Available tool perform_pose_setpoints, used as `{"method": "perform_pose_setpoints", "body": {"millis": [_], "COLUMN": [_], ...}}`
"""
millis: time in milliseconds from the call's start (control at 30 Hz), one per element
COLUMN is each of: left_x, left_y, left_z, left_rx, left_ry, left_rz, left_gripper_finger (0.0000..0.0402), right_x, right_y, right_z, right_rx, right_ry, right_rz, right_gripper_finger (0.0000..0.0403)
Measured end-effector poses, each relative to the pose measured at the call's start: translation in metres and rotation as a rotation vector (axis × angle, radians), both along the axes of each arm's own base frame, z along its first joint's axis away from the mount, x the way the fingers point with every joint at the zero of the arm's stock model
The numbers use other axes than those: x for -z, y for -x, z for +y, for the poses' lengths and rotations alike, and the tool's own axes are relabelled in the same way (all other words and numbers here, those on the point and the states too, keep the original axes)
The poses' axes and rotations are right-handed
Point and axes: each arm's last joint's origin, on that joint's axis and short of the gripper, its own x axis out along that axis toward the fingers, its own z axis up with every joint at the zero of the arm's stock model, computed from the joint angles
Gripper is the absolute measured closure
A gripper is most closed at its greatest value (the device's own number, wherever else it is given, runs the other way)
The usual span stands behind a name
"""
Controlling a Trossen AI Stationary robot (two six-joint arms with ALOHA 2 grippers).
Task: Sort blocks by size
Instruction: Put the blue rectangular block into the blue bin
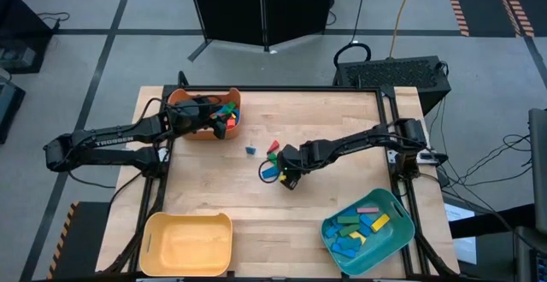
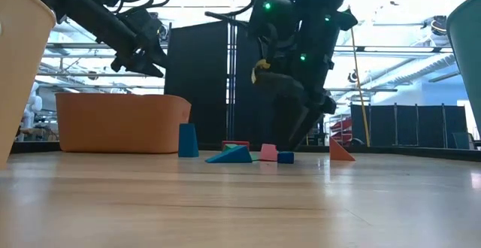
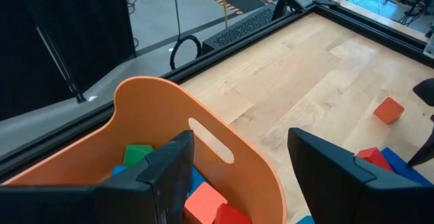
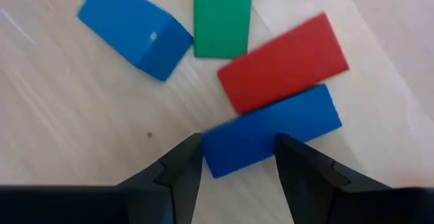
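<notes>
Several loose blocks lie at the table's middle: a blue bar (image 4: 271, 132), a red bar (image 4: 283, 62), a green bar (image 4: 222, 15) and a blue block (image 4: 135, 28). My right gripper (image 1: 286, 178) stands over them, pointing down, part open at the blue bar. More blocks (image 1: 226, 111) lie in the orange bin (image 1: 184, 98) at the far left. My left gripper (image 3: 241, 163) hovers open and empty over that bin's inside. The teal bin (image 1: 400, 203) at the near right holds several blocks (image 1: 363, 225). My right gripper is at one end of the blue bar (image 4: 237, 149), with its two fingers apart. The fingers come from above, pointing down. The bar lies flat on the table, right beside the red bar.
A yellow bin (image 1: 154, 231) stands at the near left. A small blue block (image 1: 250, 150) and a red and green pair (image 1: 273, 148) lie just beyond my right gripper. An orange triangle (image 2: 340, 150) stands on the table. Bare wood lies between the bins.
</notes>
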Motion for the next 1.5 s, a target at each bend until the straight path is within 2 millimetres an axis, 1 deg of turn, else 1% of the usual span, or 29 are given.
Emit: {"method": "perform_pose_setpoints", "body": {"millis": [100, 267, 333, 400, 433, 533, 600, 733, 833, 900, 1000, 1100, 1267, 1500], "left_x": [0.0, 0.0, 0.0, 0.0, 0.0, 0.0, 0.0, 0.0, 0.0, 0.0, 0.0, 0.0, 0.001, 0.0], "left_y": [0.0, 0.0, 0.0, 0.0, 0.0, 0.0, 0.0, 0.0, -0.001, -0.001, -0.001, -0.001, -0.001, -0.001], "left_z": [0.0, 0.0, 0.0, 0.0, 0.0, 0.0, 0.0, -0.001, -0.001, -0.002, -0.001, -0.001, -0.001, -0.001], "left_rx": [-0.001, -0.001, 0.0, -0.001, -0.001, -0.001, -0.001, 0.026, 0.055, 0.075, 0.099, 0.116, 0.123, 0.141], "left_ry": [0.0, 0.002, 0.002, 0.001, 0.001, 0.001, 0.001, 0.014, 0.024, 0.0, -0.04, -0.07, -0.078, -0.114], "left_rz": [-0.001, 0.001, 0.0, 0.0, 0.0, 0.0, 0.0, -0.003, -0.012, 0.006, 0.035, 0.057, 0.07, 0.082], "left_gripper_finger": [0.0162, 0.0162, 0.0162, 0.0162, 0.0162, 0.0162, 0.0162, 0.0162, 0.0162, 0.0162, 0.0162, 0.0162, 0.0162, 0.0162], "right_x": [0.004, 0.005, 0.002, -0.003, -0.005, -0.021, -0.025, -0.022, -0.022, -0.021, -0.021, -0.021, -0.021, -0.017], "right_y": [0.003, 0.012, 0.016, 0.019, 0.019, 0.014, 0.012, 0.016, 0.024, 0.028, 0.03, 0.027, 0.016, 0.019], "right_z": [0.0, 0.002, 0.003, 0.005, 0.004, 0.004, 0.003, 0.0, -0.002, -0.006, -0.012, -0.015, -0.018, -0.017], "right_rx": [-0.034, -0.144, -0.17, -0.156, -0.14, -0.057, 0.0, 0.102, 0.211, 0.294, 0.416, 0.49, 0.586, 0.702], "right_ry": [0.014, 0.047, 0.057, 0.072, 0.08, 0.079, 0.068, 0.047, 0.034, 0.021, -0.052, -0.099, -0.147, -0.147], "right_rz": [0.046, 0.166, 0.208, 0.242, 0.249, 0.199, 0.18, 0.219, 0.289, 0.319, 0.329, 0.296, 0.175, 0.205], "right_gripper_finger": [0.0231, 0.0231, 0.0231, 0.0231, 0.0231, 0.0231, 0.0231, 0.0231, 0.0231, 0.0231, 0.0231, 0.0231, 0.0231, 0.0231]}}
